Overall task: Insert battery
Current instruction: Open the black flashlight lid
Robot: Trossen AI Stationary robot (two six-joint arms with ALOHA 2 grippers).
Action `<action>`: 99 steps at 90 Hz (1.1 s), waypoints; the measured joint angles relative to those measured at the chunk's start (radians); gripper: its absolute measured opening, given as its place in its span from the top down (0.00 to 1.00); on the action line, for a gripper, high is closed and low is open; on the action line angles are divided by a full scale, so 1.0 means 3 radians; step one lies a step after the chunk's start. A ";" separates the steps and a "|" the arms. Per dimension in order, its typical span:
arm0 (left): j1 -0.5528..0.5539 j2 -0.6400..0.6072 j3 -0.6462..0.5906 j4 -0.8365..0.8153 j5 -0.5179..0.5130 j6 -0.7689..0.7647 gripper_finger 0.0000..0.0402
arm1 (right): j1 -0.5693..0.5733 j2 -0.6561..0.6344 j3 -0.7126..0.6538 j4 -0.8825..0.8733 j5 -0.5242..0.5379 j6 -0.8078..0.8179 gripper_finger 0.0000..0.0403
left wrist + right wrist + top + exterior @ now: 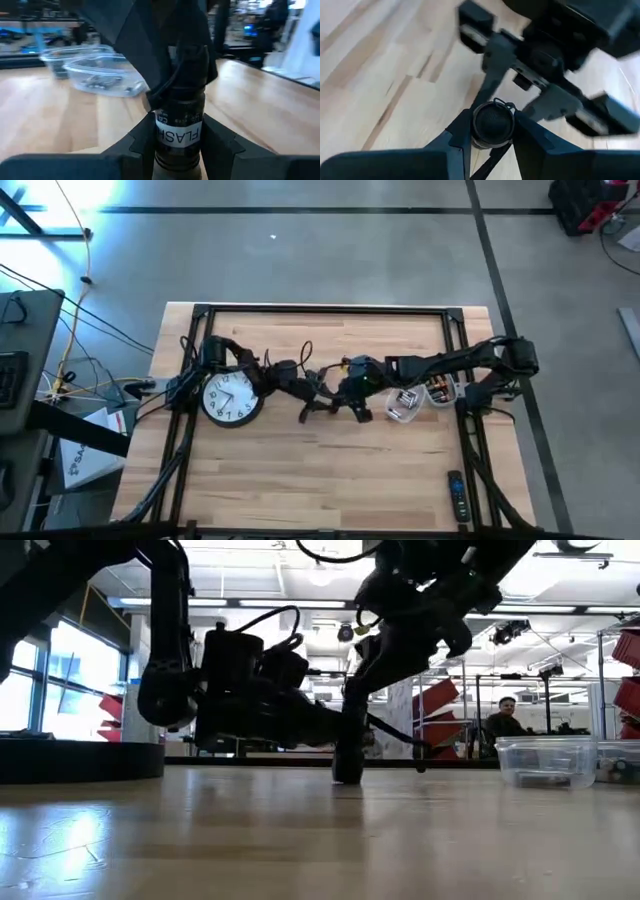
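Both arms meet mid-desk, each set of fingers clamping the same flashlight [178, 131]: left gripper [177, 150] around its barrel, right gripper [492, 131] at its end, probably steadying it for the battery.

My two grippers meet mid-table, both clamped on the same flashlight [179, 131] — left gripper [318, 406] and right gripper [352, 402] crowd each other, no passing between them. Clock [232, 397] lies just beside my left arm, blocking that side. Two clear containers [420, 398] sit close under my right arm — tight there. Remote [456, 494] near the front right corner. Front half of the table [300, 480] is bare wood, open for travel, as is the back strip.
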 joint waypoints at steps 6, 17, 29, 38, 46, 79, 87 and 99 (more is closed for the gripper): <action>0.0014 -0.0001 0.0020 0.0004 0.0142 0.0003 0.76 | 0.0000 0.0000 0.0000 0.0038 -0.0090 -0.0162 0.80; 0.0003 0.0000 0.0092 -0.0008 0.0385 -0.0008 0.76 | 0.0001 0.0054 -0.0001 0.0186 -0.0290 -0.0345 0.80; -0.0028 0.0004 0.0199 -0.0044 0.0786 -0.0113 0.76 | 0.0008 0.0146 -0.0005 0.0402 -0.0595 -0.0517 0.80; -0.0044 0.0008 0.0268 -0.0071 0.1025 -0.0202 0.76 | 0.0008 0.0198 -0.0005 0.0552 -0.0827 -0.0581 0.80; -0.0045 0.0007 0.0325 -0.0061 0.1239 -0.0288 0.76 | 0.0019 0.0217 -0.0005 0.0683 -0.1036 -0.0661 0.80; -0.0065 0.0002 0.0585 -0.0184 0.1807 -0.0500 0.76 | 0.0203 0.0217 0.0000 0.0938 -0.1114 -0.0910 0.80; -0.0060 0.0002 0.0584 -0.0203 0.1817 -0.0498 0.76 | 0.0223 0.0217 0.0000 0.0931 -0.0980 -0.0814 0.79; -0.0044 0.0002 0.0572 -0.0209 0.1815 -0.0545 0.76 | 0.0239 0.0217 0.0001 0.0939 -0.0893 -0.0517 0.74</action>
